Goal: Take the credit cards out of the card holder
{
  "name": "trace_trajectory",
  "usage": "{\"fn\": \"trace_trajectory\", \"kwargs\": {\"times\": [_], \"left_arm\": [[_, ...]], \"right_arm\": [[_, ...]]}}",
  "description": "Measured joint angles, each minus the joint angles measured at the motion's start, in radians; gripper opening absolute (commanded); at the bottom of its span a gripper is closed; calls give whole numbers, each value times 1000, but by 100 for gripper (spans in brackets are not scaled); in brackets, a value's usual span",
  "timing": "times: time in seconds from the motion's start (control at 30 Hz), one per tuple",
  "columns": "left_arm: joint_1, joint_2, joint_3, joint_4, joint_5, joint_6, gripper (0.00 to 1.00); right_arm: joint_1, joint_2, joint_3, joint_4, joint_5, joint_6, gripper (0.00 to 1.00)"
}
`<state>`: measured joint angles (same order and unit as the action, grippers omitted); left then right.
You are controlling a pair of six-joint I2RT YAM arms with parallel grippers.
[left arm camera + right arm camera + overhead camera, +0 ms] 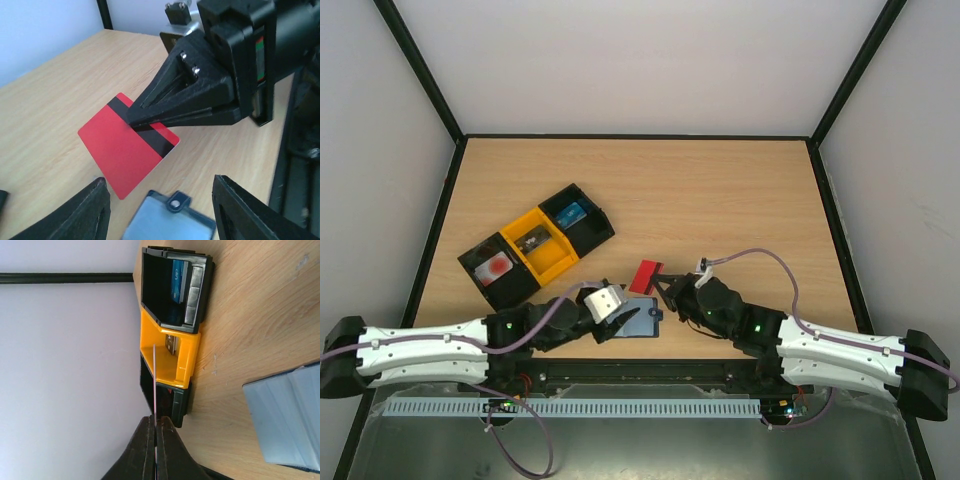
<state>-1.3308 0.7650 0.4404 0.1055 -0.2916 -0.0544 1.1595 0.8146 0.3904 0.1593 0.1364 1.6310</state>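
Observation:
A red credit card [125, 152] with a black stripe hangs tilted above the table, and my right gripper [136, 121] is shut on its striped end. The right wrist view shows this card [154, 380] edge-on between the closed fingers of that gripper [156, 421]. The card holder [170, 225], grey-blue with a black edge and tab clasp, lies flat on the table just below the red card. My left gripper [160, 200] stands open over it, one finger on each side, not touching. From above, the card holder [645, 321] sits between both grippers.
Three joined trays stand at the back left: a black one [582, 222] holding a blue card [572, 212], a yellow one [548, 255] with a dark card, and a black one [510, 288] with a white, red-marked card [496, 266]. Black frame rails border the table.

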Motion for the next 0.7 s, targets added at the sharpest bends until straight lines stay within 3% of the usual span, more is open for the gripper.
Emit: {"fn": "trace_trajectory", "kwargs": {"times": [0.37, 0.57, 0.7], "left_arm": [[-93, 127, 56, 12, -259, 263, 57], [-112, 181, 56, 23, -290, 362, 60], [-113, 204, 56, 23, -295, 392, 55]], "right_arm": [[0, -9, 0, 3, -37, 61, 2], [0, -11, -3, 11, -54, 79, 2], [0, -16, -19, 25, -65, 88, 2]]}}
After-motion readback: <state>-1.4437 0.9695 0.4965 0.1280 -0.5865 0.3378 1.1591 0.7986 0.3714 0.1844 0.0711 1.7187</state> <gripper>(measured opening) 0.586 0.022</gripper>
